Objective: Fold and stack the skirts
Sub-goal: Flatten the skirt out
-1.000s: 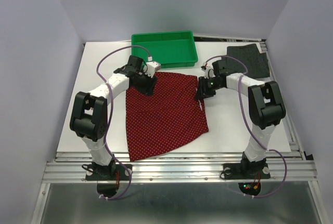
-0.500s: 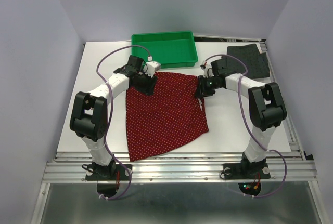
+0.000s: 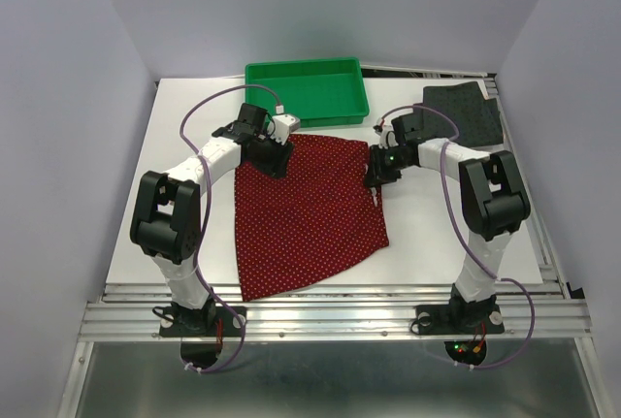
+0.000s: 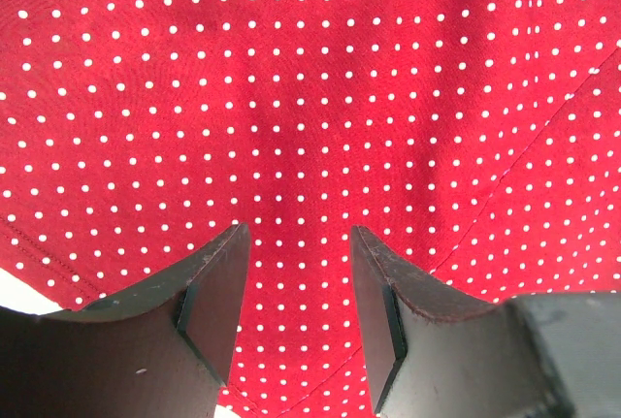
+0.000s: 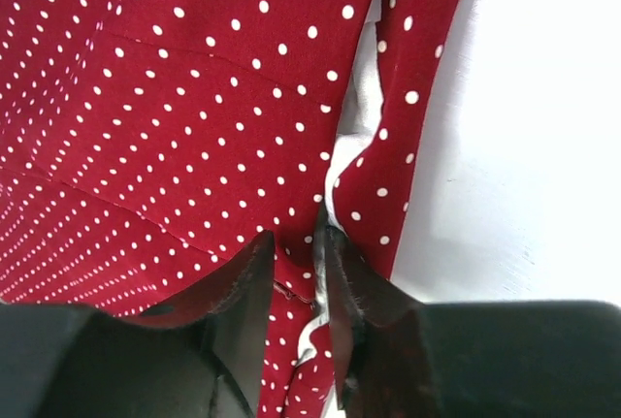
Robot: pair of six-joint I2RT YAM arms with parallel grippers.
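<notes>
A dark red skirt with tiny white dots (image 3: 310,214) lies spread flat in the middle of the white surface (image 3: 417,234), narrow at the top and flaring toward the lower edge of the frame. Behind it, at the upper centre, sits a rectangular green plastic tray (image 3: 306,88), just beyond the skirt's top edge. A plain charcoal-grey skirt (image 3: 468,112) lies at the upper right of the surface, well apart from the red one.

The left fingers (image 4: 209,311) are over the skirt's upper left part. In the left wrist view they stand wide apart over smooth dotted cloth, released, with nothing caught between them; a sliver of white surface shows at the lower left of that frame.

The right fingers (image 5: 243,302) are at the skirt's upper right corner. In the right wrist view they stand close together with only a narrow gap, and the skirt's rumpled side edge, with its white lining showing, runs into that gap. I cannot tell whether they are actually pinching the cloth. Bare white surface fills the right side of that frame.
</notes>
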